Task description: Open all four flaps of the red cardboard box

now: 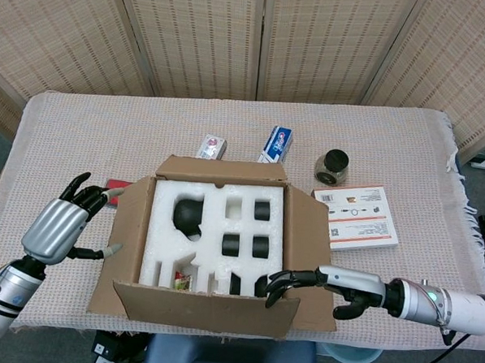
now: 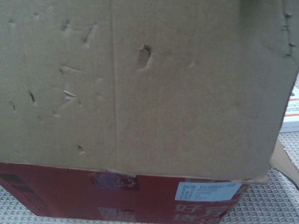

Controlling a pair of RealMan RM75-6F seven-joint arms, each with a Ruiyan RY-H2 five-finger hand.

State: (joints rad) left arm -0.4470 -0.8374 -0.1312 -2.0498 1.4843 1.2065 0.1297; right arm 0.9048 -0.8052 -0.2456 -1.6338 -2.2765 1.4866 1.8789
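Note:
The red cardboard box [image 2: 70,198] stands in the middle of the table with its white foam insert [image 1: 162,242] exposed. The far flap [image 1: 223,171], left flap [image 1: 131,216] and right flap [image 1: 308,250] lean outward. The near flap [image 1: 195,307] stands roughly upright and fills the chest view as plain brown card [image 2: 140,84]. My right hand [image 1: 322,283] reaches in from the right, its fingertips [image 1: 276,284] touching the near flap's right end, thumb apart below. My left hand [image 1: 57,225] hovers with fingers spread just outside the left flap, holding nothing. Neither hand shows in the chest view.
Behind the box lie a blue toothpaste carton [image 1: 277,143] and a small carton [image 1: 212,146]. A dark jar [image 1: 333,167] and a white and orange flat box [image 1: 356,216] sit to the right. A red item [image 1: 112,185] peeks out by the left flap.

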